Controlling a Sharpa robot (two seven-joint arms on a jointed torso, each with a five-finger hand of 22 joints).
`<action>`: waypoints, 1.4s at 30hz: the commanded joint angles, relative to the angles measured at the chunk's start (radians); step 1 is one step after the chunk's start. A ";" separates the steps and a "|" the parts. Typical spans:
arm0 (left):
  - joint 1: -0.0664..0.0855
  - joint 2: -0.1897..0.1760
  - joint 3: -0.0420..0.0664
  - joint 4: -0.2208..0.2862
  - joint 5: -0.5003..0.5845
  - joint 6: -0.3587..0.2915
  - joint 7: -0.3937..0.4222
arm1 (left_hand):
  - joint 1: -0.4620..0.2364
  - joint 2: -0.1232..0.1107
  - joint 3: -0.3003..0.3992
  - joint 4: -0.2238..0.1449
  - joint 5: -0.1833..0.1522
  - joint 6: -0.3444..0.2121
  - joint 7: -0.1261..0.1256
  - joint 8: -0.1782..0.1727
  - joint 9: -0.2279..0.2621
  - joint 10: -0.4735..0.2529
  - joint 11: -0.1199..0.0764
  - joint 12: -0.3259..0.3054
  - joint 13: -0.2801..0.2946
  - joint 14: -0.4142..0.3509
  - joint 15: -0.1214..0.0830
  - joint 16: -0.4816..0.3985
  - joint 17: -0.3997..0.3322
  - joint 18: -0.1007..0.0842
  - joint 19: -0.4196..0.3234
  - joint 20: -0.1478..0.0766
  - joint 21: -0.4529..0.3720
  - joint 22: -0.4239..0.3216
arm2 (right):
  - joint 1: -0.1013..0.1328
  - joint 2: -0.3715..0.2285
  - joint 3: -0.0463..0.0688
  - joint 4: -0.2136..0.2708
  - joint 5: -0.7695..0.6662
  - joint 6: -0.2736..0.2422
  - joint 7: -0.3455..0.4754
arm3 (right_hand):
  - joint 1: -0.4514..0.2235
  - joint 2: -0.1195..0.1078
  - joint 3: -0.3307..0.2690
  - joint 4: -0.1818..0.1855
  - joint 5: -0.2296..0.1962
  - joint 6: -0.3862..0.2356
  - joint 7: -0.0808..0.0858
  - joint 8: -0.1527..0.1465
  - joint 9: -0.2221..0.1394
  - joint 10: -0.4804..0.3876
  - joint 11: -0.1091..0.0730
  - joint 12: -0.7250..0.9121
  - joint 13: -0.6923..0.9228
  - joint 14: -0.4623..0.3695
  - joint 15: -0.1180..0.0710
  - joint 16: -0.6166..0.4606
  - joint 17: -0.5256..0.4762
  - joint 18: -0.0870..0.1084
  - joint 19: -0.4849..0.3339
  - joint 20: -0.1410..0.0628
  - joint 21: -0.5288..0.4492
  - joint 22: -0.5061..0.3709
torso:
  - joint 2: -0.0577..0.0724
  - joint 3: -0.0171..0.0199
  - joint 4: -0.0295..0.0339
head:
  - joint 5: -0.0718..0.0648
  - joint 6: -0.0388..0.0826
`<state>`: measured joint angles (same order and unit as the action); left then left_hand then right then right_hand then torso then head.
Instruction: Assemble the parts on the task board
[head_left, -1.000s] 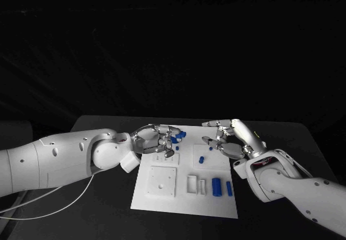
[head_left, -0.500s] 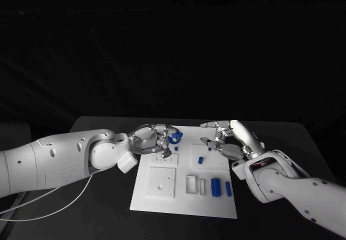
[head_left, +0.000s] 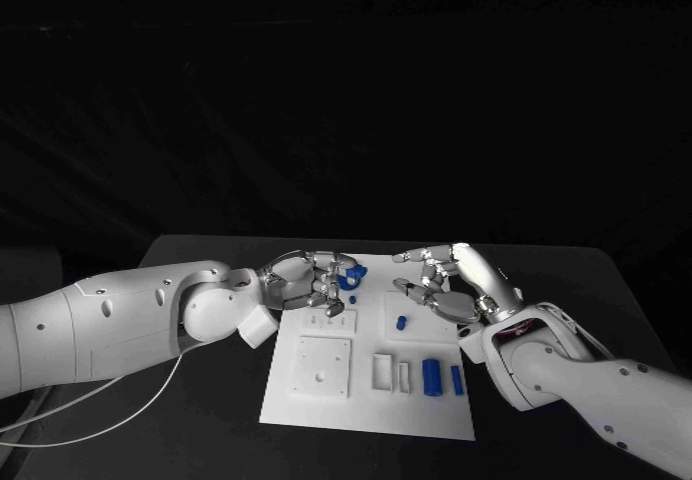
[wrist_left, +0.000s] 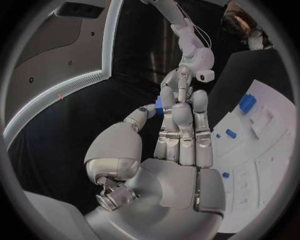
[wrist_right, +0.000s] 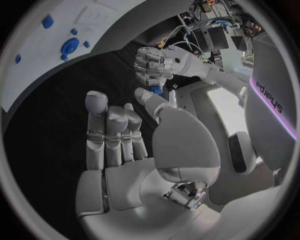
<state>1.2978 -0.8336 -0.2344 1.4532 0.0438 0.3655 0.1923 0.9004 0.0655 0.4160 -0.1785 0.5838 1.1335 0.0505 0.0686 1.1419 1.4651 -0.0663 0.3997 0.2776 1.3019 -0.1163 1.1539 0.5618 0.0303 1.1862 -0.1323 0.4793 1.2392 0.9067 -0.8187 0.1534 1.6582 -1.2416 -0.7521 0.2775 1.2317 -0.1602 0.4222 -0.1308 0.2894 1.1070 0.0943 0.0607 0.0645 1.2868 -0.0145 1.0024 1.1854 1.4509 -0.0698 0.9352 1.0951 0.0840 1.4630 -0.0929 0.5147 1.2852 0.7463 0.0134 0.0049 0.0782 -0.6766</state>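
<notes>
right robot hand (head_left: 454, 283) drawn nearer (fingers spread, empty), left robot hand (head_left: 310, 278) pinching blue part (head_left: 351, 272)

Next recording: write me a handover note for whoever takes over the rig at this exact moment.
Left hand: holds a small blue part in its fingertips, above the far left of the task board.
Right hand: holds nothing, fingers apart, over the board's far right.
On the board: two blue cylinders lying flat on the sheet near the front right, and a small blue piece mid-board.
Done: one part picked up.
Left: seat the held part, I cannot tell which slot it fits, then place the loose pieces.
</notes>
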 joint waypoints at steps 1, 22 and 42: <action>0.000 0.005 0.000 0.012 -0.053 -0.196 0.000 | 0.045 0.013 0.076 -0.082 -0.006 0.040 -0.046 -0.004 -0.016 0.016 0.003 -0.009 -0.006 -0.002 0.004 -0.007 -0.009 -0.002 -0.010 0.001 0.006 -0.011 | -0.001 0.008 0.002 0.003 -0.026 0.013 -0.008 | -0.004 0.011 -0.021 0.006 -0.012 0.006 -0.003 0.002 0.001 0.009 -0.001 0.004 0.002 0.000 -0.010 0.000 0.001 0.004 0.048 -0.007 -0.002 0.002 | 0.000 -0.0005 0.0012 | -0.002 0.004; 0.000 0.031 -0.001 0.042 -0.188 -0.405 0.027 | 0.068 -0.003 0.075 -0.066 -0.006 0.044 -0.046 -0.003 -0.038 0.018 0.003 -0.017 -0.018 -0.003 0.004 -0.006 -0.021 -0.002 -0.018 0.002 0.025 -0.033 | 0.000 0.069 0.021 -0.017 0.208 0.182 -0.190 | -0.013 0.081 -0.344 0.075 0.040 -0.028 0.000 0.002 0.002 0.002 0.007 0.009 0.012 -0.003 -0.003 0.001 0.003 0.010 0.047 -0.002 -0.019 -0.002 | 0.000 -0.0031 -0.0005 | -0.004 0.016; 0.000 0.037 -0.001 0.046 -0.207 -0.408 0.037 | 0.067 -0.001 0.075 -0.073 -0.009 0.048 -0.046 -0.003 -0.053 0.023 0.003 -0.023 -0.023 -0.001 0.004 -0.006 -0.026 -0.001 -0.022 0.001 0.039 -0.042 | 0.003 0.108 0.022 -0.034 0.227 0.200 -0.283 | 0.004 0.110 -0.433 0.085 0.040 -0.021 -0.003 0.003 0.010 0.010 0.006 0.026 0.016 0.003 -0.005 0.026 0.021 0.019 0.052 -0.002 0.009 0.006 | 0.000 0.0006 -0.0012 | -0.004 0.012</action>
<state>1.2975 -0.7993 -0.2357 1.4976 -0.1511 -0.0381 0.2121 0.9411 0.0463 0.4203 -0.1772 0.5739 1.1336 0.0505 0.0629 1.0875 1.4663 -0.0642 0.3801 0.2555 1.3023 -0.1156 1.1500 0.5368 0.0302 1.1721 -0.1323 0.5147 1.1984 0.9093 -0.7115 0.1751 1.6226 -1.0279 -0.5454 0.0028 1.2386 -0.0590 -0.0093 -0.0414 0.3253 1.0771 0.0907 0.0607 0.0731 1.2904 -0.0109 1.0253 1.2005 1.4509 -0.0697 0.9596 1.1158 0.1001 1.4667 -0.0965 0.5208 1.2896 0.7464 0.0131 0.0046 0.0732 -0.6648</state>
